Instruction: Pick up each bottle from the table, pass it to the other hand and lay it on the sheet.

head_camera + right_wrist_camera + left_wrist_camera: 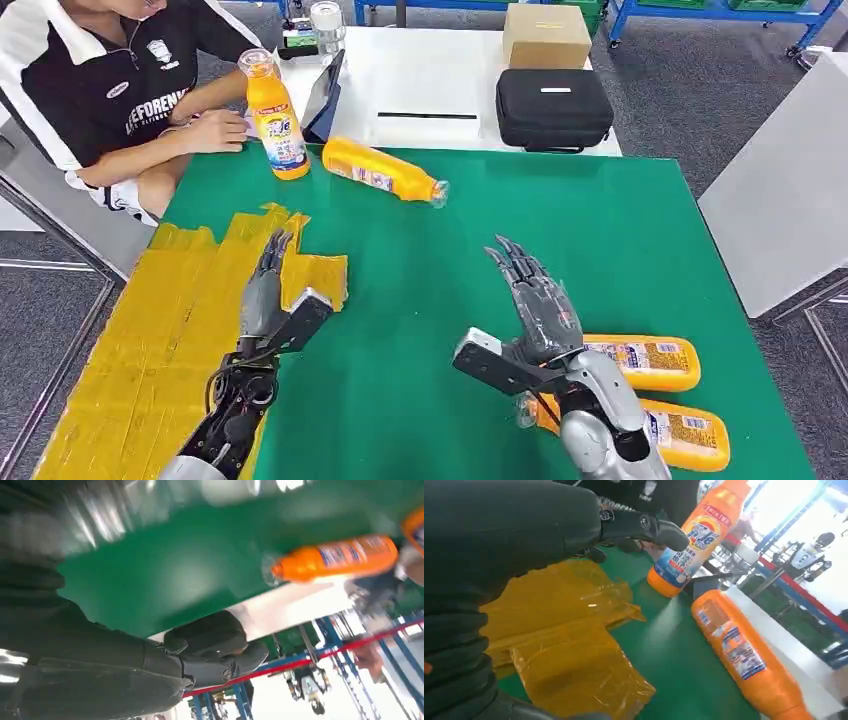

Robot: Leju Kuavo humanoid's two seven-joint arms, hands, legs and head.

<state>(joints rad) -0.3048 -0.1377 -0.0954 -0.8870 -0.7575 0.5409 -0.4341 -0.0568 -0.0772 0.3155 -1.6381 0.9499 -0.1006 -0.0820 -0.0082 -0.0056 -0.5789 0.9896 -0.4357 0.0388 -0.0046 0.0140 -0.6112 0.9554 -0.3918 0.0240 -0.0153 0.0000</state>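
On the green table one orange bottle stands upright at the far left. A second orange bottle lies on its side next to it. Two more orange bottles lie at the near right, beside my right arm. The yellow sheet covers the table's left side. My left hand hovers open over the sheet's right edge, fingers straight. My right hand is open above the table's middle, holding nothing. The left wrist view shows the standing bottle, the lying bottle and the sheet.
A person in a black and white shirt sits at the far left with a hand near the upright bottle. Behind the green table, a white table carries a black case, a cardboard box and a tablet.
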